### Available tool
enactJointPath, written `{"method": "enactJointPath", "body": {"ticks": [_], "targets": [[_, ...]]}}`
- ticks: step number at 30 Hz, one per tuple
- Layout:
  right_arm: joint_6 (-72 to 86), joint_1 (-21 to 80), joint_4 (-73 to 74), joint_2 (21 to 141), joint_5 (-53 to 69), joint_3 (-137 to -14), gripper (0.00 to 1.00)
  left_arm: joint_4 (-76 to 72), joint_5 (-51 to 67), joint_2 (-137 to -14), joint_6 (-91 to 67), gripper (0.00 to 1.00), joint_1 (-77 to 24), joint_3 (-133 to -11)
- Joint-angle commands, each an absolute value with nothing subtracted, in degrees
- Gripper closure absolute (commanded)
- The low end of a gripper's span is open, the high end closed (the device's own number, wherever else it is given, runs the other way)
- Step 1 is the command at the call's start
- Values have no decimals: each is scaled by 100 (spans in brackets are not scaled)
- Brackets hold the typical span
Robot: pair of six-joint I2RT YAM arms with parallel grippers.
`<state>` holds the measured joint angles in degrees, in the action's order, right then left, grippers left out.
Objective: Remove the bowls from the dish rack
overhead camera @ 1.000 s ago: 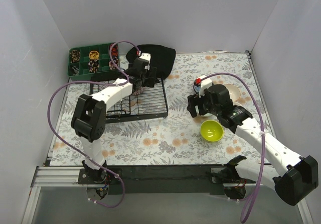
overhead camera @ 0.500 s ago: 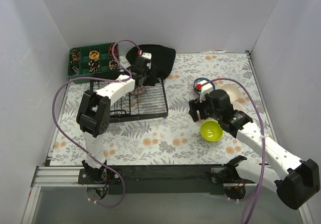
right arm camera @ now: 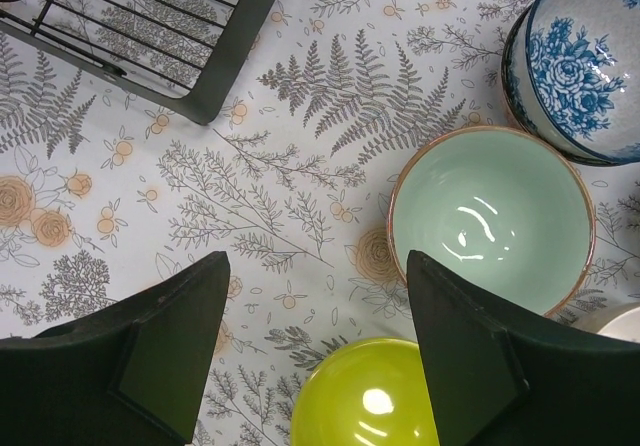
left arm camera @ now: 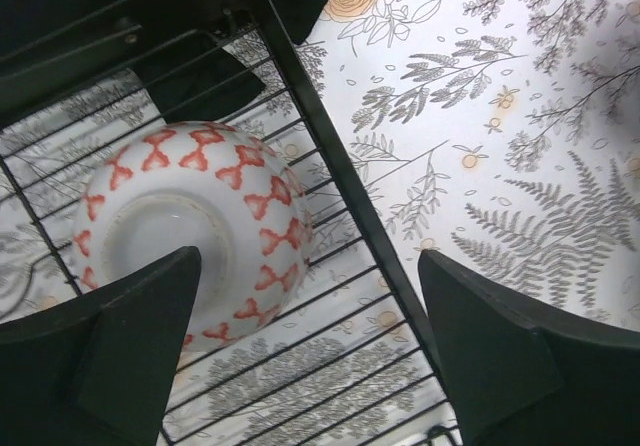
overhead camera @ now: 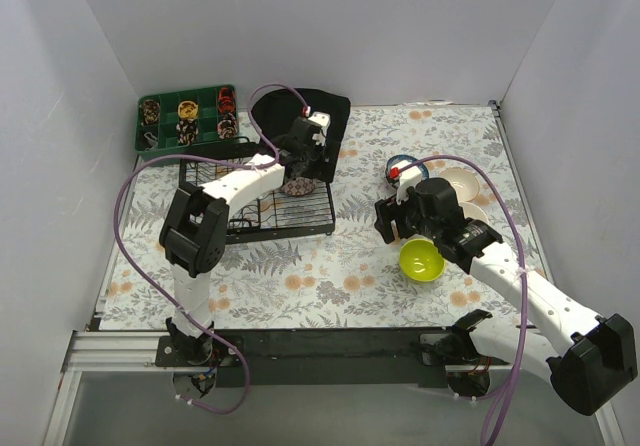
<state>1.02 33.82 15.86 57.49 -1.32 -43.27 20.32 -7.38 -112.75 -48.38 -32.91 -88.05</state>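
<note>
The lime-green bowl (overhead camera: 422, 259) sits upright on the floral table cover (overhead camera: 320, 266), nearest of the bowls, on the right half of the table. Just beyond it hangs the right gripper (overhead camera: 388, 218), pointing left and down at a slant. In the right wrist view its fingers (right arm camera: 160, 346) are spread wide and hold nothing; the right gripper (right arm camera: 315, 266) hovers above bare cover, with the lime-green bowl (right arm camera: 370, 406) low between the fingers. The mint bowl (right arm camera: 490, 221) stands upright just beyond the right-hand finger, close beside the lime-green one. The blue-flowered bowl (right arm camera: 585, 66) stands close against the mint bowl's far side. From above, that blue-flowered bowl (overhead camera: 400, 169) lies just left of a cream bowl (overhead camera: 462, 180).

Left of these, apart from them, is the black wire dish rack (overhead camera: 290, 231); its corner (right arm camera: 230, 36) shows in the right wrist view.

The left gripper (overhead camera: 300, 171) reaches over the rack's far right part. Its fingers (left arm camera: 110, 356) are also wide open, gripping nothing. The left gripper (left arm camera: 308, 266) straddles the rack's right edge bar (left arm camera: 330, 156). One red-patterned bowl (left arm camera: 195, 231) lies upside down on the wires, foot ring up, just inside that bar. One finger overlaps the bowl; whether it touches cannot be told. From above, this bowl (overhead camera: 295, 184) is partly hidden under the gripper.

Farthest back lie a black cloth (overhead camera: 325, 106) and, at far left, a green compartment tray (overhead camera: 165, 126).
</note>
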Motion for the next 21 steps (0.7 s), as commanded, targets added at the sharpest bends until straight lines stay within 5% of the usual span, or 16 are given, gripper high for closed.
{"method": "enactJointPath", "body": {"ticks": [1,11,21], "targets": [[18,3384,1380,5766,-44,-4342,21,1785,-878,-10741,-3933,4,-3252,-8728],[-141,3384,1380,5871,246,-4333,21,1196,-1204,-9844,-1777,2,-3340,-7463],[-167,3366,1371,5906,255,-4298,21,1143,-1186,-10256,-1626,2,-3419,-7348]]}}
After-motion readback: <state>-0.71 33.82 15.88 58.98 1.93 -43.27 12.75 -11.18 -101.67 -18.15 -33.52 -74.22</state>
